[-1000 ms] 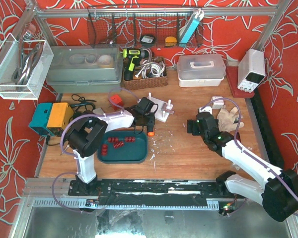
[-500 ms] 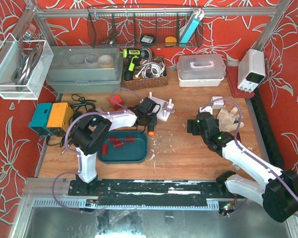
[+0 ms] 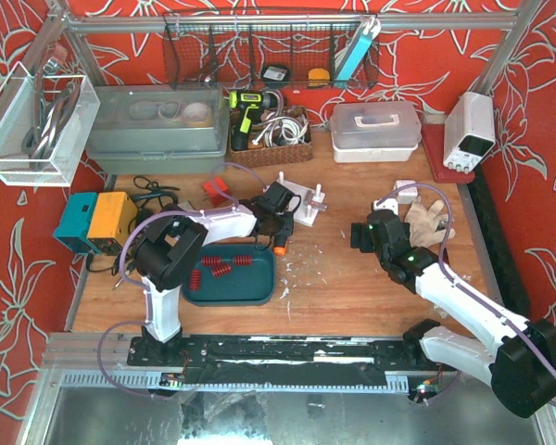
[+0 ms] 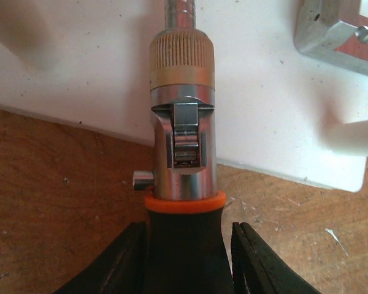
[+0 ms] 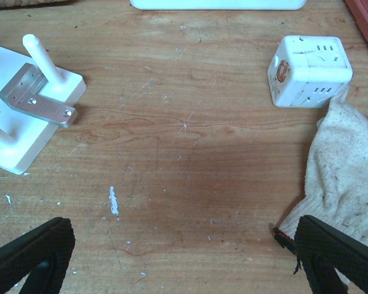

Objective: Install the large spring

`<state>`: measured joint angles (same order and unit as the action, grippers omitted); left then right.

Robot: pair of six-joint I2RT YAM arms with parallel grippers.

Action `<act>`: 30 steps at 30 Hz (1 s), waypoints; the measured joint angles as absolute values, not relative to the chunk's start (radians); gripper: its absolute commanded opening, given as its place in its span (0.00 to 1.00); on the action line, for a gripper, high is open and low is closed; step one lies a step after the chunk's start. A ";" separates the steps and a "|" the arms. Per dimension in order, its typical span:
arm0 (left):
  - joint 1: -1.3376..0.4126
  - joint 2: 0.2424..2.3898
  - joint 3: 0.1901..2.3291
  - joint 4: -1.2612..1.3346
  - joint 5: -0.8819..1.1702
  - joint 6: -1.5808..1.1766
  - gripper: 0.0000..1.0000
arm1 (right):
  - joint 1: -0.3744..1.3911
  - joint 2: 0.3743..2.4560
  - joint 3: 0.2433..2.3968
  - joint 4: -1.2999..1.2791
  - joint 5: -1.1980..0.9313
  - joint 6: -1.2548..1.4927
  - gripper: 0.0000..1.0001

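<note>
Several red springs [image 3: 224,267] lie in a dark green tray [image 3: 232,298]; I cannot tell which is the large one. My left gripper [image 3: 275,215] is shut on the black handle of a screwdriver [image 4: 183,184] with an orange ring and a metal ratchet head. Its tip points onto the white peg fixture [image 4: 264,92], next to an aluminium bracket [image 4: 331,33]. The fixture [image 3: 304,206] also shows in the right wrist view [image 5: 24,128]. My right gripper [image 5: 184,257] is wide open and empty over bare wood, right of the fixture [image 3: 363,232].
A white power cube [image 5: 310,70] and a cloth glove [image 5: 349,165] lie right of my right gripper. A teal and yellow box [image 3: 97,221] stands at the left. A basket [image 3: 271,139] and plastic boxes [image 3: 375,130] line the back edge.
My left gripper has shifted slightly right, toward the white fixture, with the screwdriver. The right arm has barely moved.
</note>
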<state>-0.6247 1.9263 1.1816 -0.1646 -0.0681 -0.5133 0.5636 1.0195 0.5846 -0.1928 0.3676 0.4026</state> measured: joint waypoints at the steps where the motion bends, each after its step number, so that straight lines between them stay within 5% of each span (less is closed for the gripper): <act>1: -0.625 1.921 1.181 -0.173 -0.066 -0.512 0.17 | 0.564 1.019 0.585 -0.193 0.369 0.402 0.98; 13: -0.630 1.748 1.145 -0.133 0.010 -0.486 0.00 | 0.564 0.996 0.580 -0.195 0.393 0.402 0.98; 30: -0.609 1.629 1.137 -0.063 -0.084 -0.360 0.00 | 0.564 0.959 0.573 -0.197 0.401 0.402 0.98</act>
<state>-0.6090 1.6295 1.1366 -0.0628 -0.0837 -0.3595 0.5636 0.9592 0.5728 -0.1974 0.4007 0.4023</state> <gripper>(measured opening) 0.362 0.978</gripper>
